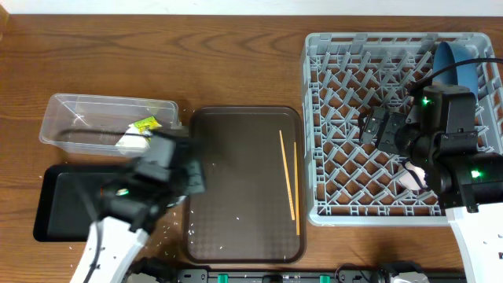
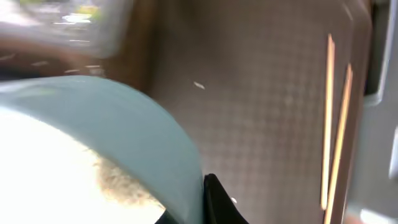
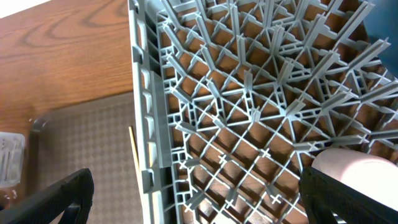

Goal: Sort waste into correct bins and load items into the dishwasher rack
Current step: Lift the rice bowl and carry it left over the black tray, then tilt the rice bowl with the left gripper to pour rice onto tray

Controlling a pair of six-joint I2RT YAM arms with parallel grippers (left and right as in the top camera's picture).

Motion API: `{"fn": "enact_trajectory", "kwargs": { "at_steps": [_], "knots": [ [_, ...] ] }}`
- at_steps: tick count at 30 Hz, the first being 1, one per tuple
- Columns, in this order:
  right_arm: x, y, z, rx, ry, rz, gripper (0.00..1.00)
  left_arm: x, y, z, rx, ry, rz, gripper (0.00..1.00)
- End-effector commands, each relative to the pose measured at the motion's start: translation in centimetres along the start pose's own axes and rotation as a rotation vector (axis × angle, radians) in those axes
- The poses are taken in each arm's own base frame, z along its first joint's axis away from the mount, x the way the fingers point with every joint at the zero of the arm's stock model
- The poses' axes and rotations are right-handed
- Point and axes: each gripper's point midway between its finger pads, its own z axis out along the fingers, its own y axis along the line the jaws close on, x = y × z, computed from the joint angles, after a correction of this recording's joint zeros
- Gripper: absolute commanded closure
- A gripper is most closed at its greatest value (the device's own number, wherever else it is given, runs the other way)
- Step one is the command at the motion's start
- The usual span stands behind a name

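The large grey dishwasher rack point(image 1: 346, 118) is sitting at the right of the worktop point(image 1: 157, 55). The blue plate point(image 1: 454, 63) is standing on edge in its far right corner, and the pinkish-white cup point(image 1: 412, 176) is resting near its front right side. The two thin wooden chopsticks point(image 1: 288, 185) are lying almost parallel on the dark brown serving tray point(image 1: 236, 157), with a few white rice grains point(image 2: 199, 85) scattered near them. The clear tub point(image 1: 86, 114) is holding the yellow-green wrapper point(image 1: 146, 123). The black tray point(image 1: 59, 208) is lying just in front of it. The small light-blue cup point(image 2: 137, 130) is filling the left wrist view, very close and blurred.
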Motion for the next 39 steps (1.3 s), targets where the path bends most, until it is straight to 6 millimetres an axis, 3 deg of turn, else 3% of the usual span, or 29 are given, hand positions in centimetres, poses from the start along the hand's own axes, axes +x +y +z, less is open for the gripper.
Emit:
{"fn": "enact_trajectory", "kwargs": {
  "at_steps": [1,7,17,23,32,39],
  "knots": [
    [-0.2,-0.1,-0.4,0.004,-0.014,-0.013,0.01,-1.4,1.1,-1.6,0.083,-0.015,-0.081,0.94],
    [-0.2,-0.2,-0.4,0.006,-0.011,-0.013,0.01,-2.8,5.4,-2.5,0.162,-0.041,-0.238,0.94],
    [-0.2,-0.2,-0.4,0.006,-0.012,-0.012,0.01,-5.0,12.0,-5.0,0.329,-0.248,-0.451,0.94],
    [-0.2,-0.2,-0.4,0.006,-0.012,-0.013,0.01,-5.6,15.4,-4.9,0.456,-0.381,-0.580,0.94],
    [-0.2,-0.1,-0.4,0.005,-0.014,-0.013,0.01,-3.9,18.2,-6.0,0.567,-0.624,-0.627,0.94],
    [-0.1,-0.2,-0.4,0.006,-0.011,-0.013,0.01,-4.1,18.6,-8.0,0.631,-0.745,-0.644,0.94]
  ]
}}
